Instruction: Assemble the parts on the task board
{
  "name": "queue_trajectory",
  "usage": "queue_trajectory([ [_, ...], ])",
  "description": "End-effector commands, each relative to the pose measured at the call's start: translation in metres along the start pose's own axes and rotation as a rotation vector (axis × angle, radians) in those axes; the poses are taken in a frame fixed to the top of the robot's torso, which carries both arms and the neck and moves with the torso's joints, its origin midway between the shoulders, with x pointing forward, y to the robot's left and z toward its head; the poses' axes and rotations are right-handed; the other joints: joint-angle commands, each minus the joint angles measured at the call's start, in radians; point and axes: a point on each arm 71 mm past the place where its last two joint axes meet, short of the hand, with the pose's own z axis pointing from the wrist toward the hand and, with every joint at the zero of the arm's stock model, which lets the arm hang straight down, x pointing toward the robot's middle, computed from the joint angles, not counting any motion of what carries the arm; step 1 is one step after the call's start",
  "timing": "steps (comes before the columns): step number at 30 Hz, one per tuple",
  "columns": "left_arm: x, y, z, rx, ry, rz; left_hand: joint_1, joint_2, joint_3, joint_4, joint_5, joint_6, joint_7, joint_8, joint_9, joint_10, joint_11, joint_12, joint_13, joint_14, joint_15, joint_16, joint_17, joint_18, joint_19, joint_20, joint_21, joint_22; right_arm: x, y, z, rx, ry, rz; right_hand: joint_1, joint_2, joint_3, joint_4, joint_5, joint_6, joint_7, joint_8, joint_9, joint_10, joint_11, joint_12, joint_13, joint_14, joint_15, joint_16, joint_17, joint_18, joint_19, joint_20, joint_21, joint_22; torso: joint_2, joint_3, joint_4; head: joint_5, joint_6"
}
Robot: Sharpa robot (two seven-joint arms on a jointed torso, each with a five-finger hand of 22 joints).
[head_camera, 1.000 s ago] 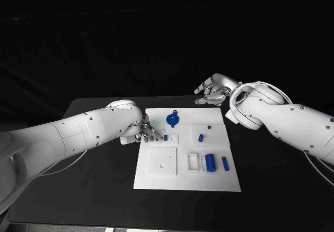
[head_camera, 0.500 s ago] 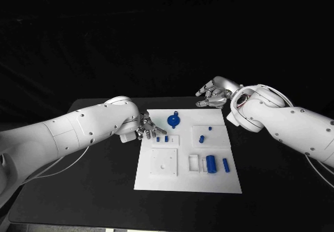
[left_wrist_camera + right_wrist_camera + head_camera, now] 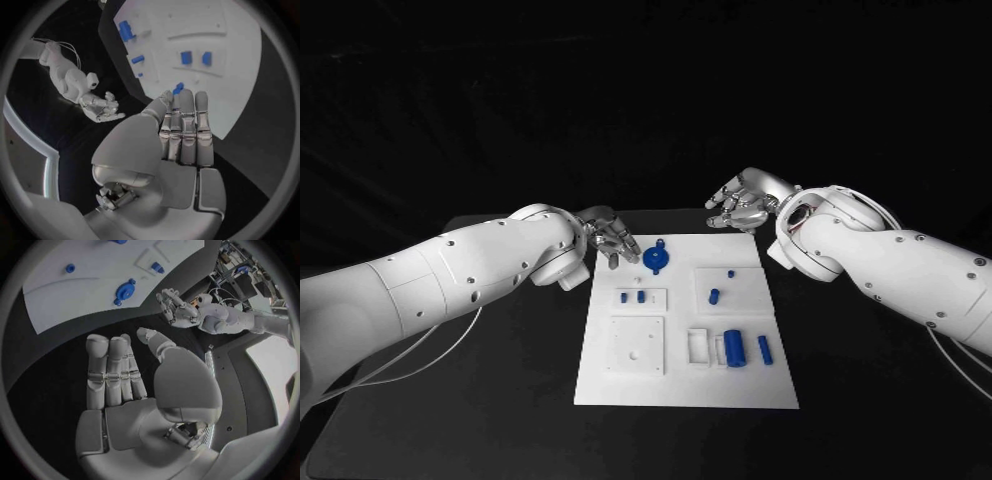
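Two silver hands are hovering at the far end of the task board (image 3: 687,385), both holding nothing. In the head view the left hand (image 3: 609,236) is sitting left of centre, just off the board's upper left corner, its fingers spread apart and pointing toward the board. The right hand (image 3: 746,198) is hanging right of centre, above the board's upper right corner, fingers loosely apart and empty. Each wrist view is showing that arm's own hand flat with its fingers side by side, extended and gripping nothing: left hand (image 3: 178,135), right hand (image 3: 125,380).

On the white board, a round blue part with a small knob (image 3: 656,258) is lying near the upper edge, close to the left hand's fingertips. Two small blue pieces (image 3: 633,297) are sitting in a raised square to the left of the middle, and another small blue piece (image 3: 714,295) is lying right of them. Lower right, a blue cylinder (image 3: 736,349) is lying beside a slim blue bar (image 3: 764,348).
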Motion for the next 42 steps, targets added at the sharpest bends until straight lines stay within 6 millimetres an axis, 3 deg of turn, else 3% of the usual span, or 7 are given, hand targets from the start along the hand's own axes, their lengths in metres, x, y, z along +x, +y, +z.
queue_trajectory([
  [1, -0.010, -0.025, -0.001, 0.305, -0.196, 0.058, 0.009, -0.001, 0.010, -0.030, -0.009, 0.004, 0.009, -0.001, -0.084, -0.008, 0.017, -0.060, 0.000, 0.001, 0.008, -0.024, -0.023, 0.018, -0.007, 0.012, -0.003, 0.019, -0.002, 0.001, 0.001, -0.026, -0.039, 0.041, -0.002, -0.006, 0.015, -0.001, -0.010, 0.011, 0.002, 0.003, 0.000, 0.033, 0.002, -0.093, -0.108, 0.004, -0.001, -0.008, -0.020, 0.009, 0.005, -0.003, -0.036, 0.021, 0.002, 0.0016, -0.0031, -0.003, 0.008],
  [4, -0.007, -0.030, 0.001, 0.351, -0.231, 0.144, 0.003, -0.003, 0.020, -0.044, -0.025, -0.004, 0.013, -0.002, -0.135, -0.033, 0.032, -0.109, -0.002, 0.009, 0.015, -0.074, -0.055, 0.029, -0.011, 0.020, -0.008, 0.027, -0.003, 0.000, 0.002, -0.031, -0.058, 0.059, -0.003, -0.005, 0.034, -0.004, -0.021, 0.017, 0.005, 0.002, 0.000, 0.069, 0.011, -0.214, -0.243, 0.003, 0.005, -0.006, -0.034, 0.011, 0.012, 0.001, -0.059, 0.019, 0.002, 0.0029, -0.0016, -0.007, 0.011],
  [6, -0.005, -0.032, 0.004, 0.369, -0.246, 0.199, -0.008, -0.008, 0.032, -0.063, -0.039, 0.006, 0.013, 0.002, -0.208, -0.039, 0.035, -0.112, -0.003, 0.057, 0.015, -0.129, -0.091, 0.043, 0.005, 0.028, -0.016, 0.031, -0.004, 0.000, 0.002, -0.035, -0.068, 0.070, -0.005, -0.005, 0.042, -0.006, -0.027, 0.021, 0.009, 0.000, -0.001, 0.095, 0.021, -0.290, -0.327, 0.004, 0.012, -0.007, -0.043, 0.018, 0.014, 0.006, -0.078, 0.016, 0.002, 0.0040, -0.0016, -0.008, 0.013],
  [12, 0.008, -0.039, 0.013, 0.376, -0.248, 0.370, -0.031, -0.019, 0.031, -0.073, -0.057, 0.027, 0.008, 0.000, -0.270, -0.038, 0.031, -0.114, -0.003, 0.105, 0.007, -0.108, -0.078, 0.046, 0.049, 0.021, -0.017, 0.041, -0.005, 0.002, 0.003, -0.046, -0.088, 0.089, -0.013, 0.000, 0.059, -0.006, -0.022, 0.030, 0.009, 0.003, 0.000, 0.119, 0.038, -0.423, -0.483, 0.007, 0.019, -0.002, -0.064, 0.032, 0.025, 0.015, -0.111, 0.014, 0.008, 0.0067, -0.0035, -0.010, 0.020],
  [23, 0.023, -0.037, 0.027, 0.266, -0.162, 0.569, -0.039, -0.045, 0.030, -0.073, -0.045, 0.025, 0.008, 0.000, -0.270, -0.090, 0.044, -0.114, -0.003, 0.105, 0.011, -0.040, -0.046, 0.051, 0.077, 0.024, -0.025, 0.065, -0.005, 0.005, 0.002, -0.057, -0.097, 0.098, -0.022, -0.005, 0.075, 0.000, -0.018, 0.029, 0.012, 0.004, 0.001, 0.112, 0.049, -0.488, -0.483, 0.005, 0.025, 0.009, -0.082, 0.039, 0.033, 0.021, -0.136, 0.022, 0.017, 0.0143, -0.0065, -0.012, 0.026],
  [30, 0.029, -0.034, 0.029, 0.225, -0.113, 0.607, -0.043, -0.054, 0.038, -0.060, -0.040, 0.014, 0.010, -0.001, -0.271, -0.089, 0.044, -0.114, -0.003, 0.090, 0.013, 0.001, -0.042, 0.052, 0.083, 0.027, -0.038, 0.098, -0.005, 0.006, 0.002, -0.058, -0.096, 0.099, -0.024, -0.010, 0.077, 0.005, -0.013, 0.025, 0.013, 0.004, 0.001, 0.111, 0.052, -0.502, -0.484, 0.005, 0.027, 0.012, -0.089, 0.042, 0.037, 0.023, -0.145, 0.026, 0.015, 0.0122, -0.0043, -0.017, 0.024],
  [42, 0.036, -0.031, 0.033, 0.187, -0.072, 0.629, -0.025, -0.065, 0.024, -0.035, -0.013, -0.011, 0.011, -0.001, -0.272, -0.160, 0.054, -0.114, -0.004, 0.089, 0.012, 0.012, -0.056, 0.052, 0.092, 0.028, -0.063, 0.113, -0.003, 0.010, 0.002, -0.064, -0.092, 0.102, -0.025, -0.014, 0.084, 0.010, -0.010, 0.020, 0.015, 0.004, 0.001, 0.102, 0.056, -0.513, -0.484, 0.011, 0.028, 0.014, -0.103, 0.045, 0.044, 0.025, -0.150, 0.030, 0.017, 0.0134, -0.0049, -0.021, 0.022],
])
